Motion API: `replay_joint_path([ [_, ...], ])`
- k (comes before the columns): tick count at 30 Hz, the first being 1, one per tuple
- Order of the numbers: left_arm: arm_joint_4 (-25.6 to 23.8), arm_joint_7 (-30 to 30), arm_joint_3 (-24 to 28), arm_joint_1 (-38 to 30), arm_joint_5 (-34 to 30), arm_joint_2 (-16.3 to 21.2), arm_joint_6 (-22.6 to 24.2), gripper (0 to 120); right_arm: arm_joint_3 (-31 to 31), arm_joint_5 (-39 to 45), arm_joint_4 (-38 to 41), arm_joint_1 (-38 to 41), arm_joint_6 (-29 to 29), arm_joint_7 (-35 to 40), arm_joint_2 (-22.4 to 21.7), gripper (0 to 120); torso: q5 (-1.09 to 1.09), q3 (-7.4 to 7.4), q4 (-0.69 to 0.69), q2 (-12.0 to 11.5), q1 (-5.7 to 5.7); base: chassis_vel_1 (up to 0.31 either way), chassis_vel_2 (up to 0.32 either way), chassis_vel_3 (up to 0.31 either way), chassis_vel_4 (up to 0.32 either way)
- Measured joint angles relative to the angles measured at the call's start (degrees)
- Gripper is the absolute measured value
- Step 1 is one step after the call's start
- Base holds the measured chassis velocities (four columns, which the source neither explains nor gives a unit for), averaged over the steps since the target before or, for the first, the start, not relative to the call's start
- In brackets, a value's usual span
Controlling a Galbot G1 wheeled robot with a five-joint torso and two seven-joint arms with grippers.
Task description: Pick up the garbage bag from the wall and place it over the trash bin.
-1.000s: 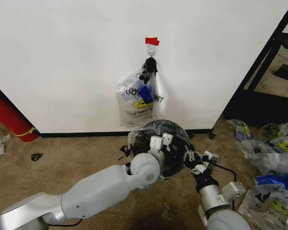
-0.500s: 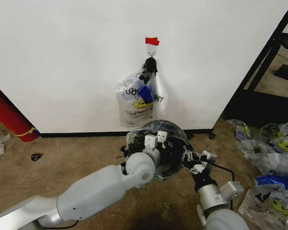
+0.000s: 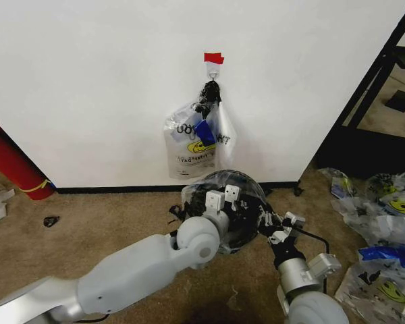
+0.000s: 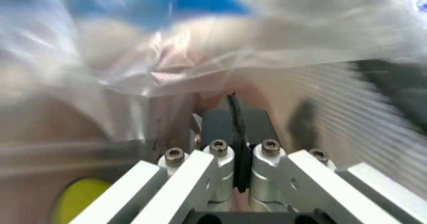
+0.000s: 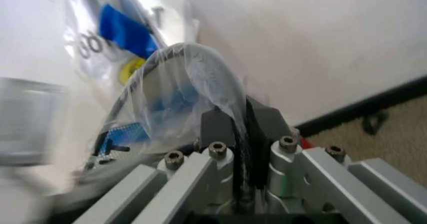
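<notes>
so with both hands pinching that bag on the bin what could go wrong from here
1. The garbage bag is thin film stretched over the trash bin; the left hand and right hand grip it close together, so pulling apart could tear it.
2. The bin looks light, so a tug might tip or drag it.
3. The bunch of bags on the wall hangs just above and could snag.

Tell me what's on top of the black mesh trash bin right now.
A see-through garbage bag is draped over the trash bin, with the left gripper and right gripper at its rim. The bin's inside is hidden.
</notes>
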Motion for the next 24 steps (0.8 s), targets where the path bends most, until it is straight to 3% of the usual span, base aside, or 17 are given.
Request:
replay_joint_path([
  [3,-2.4,0.3,-0.5,0.4,-1.1,2.3,1.2,0,0.1,0.0,-2.0,0.3,0.4,-0.3,0.2,1,0.0,0.0,0.01,0.0,0.0,0.0,0.0,0.0,0.0],
  [7,-2.7,-1.1,-0.8,0.4,-4.3,2.6,3.4,0,-0.3,-2.1,-2.9,0.3,1.2,-1.0,0.5,1,-0.01,0.0,-0.01,0.0,0.0,0.0,0.0,0.0,0.0],
  [9,-2.6,-4.8,-1.3,0.3,-9.1,1.2,6.9,0,-1.0,-5.8,-3.6,-0.1,2.6,-2.1,0.8,1,0.0,0.0,0.0,0.0,0.0,0.0,0.0,0.0,0.0],
  [14,-0.6,-7.3,-0.5,0.2,-10.4,-0.5,10.3,0,-1.6,-7.9,-3.6,-0.9,3.7,-2.8,1.1,1,0.0,0.0,-0.03,0.0,0.0,0.0,0.0,0.0,0.0],
  [18,0.8,-7.9,0.2,0.2,-10.5,-0.9,11.5,0,-1.5,-7.9,-2.9,-1.0,3.9,-2.8,0.9,1,0.0,0.0,0.0,0.0,0.0,0.0,0.0,0.0,0.0],
  [24,4.6,-9.8,0.6,0.1,-14.9,-4.4,12.6,0,-2.0,-8.0,-2.2,-1.7,3.9,-2.8,0.7,1,0.0,0.0,-0.01,0.0,0.0,0.0,0.0,0.0,0.0],
])
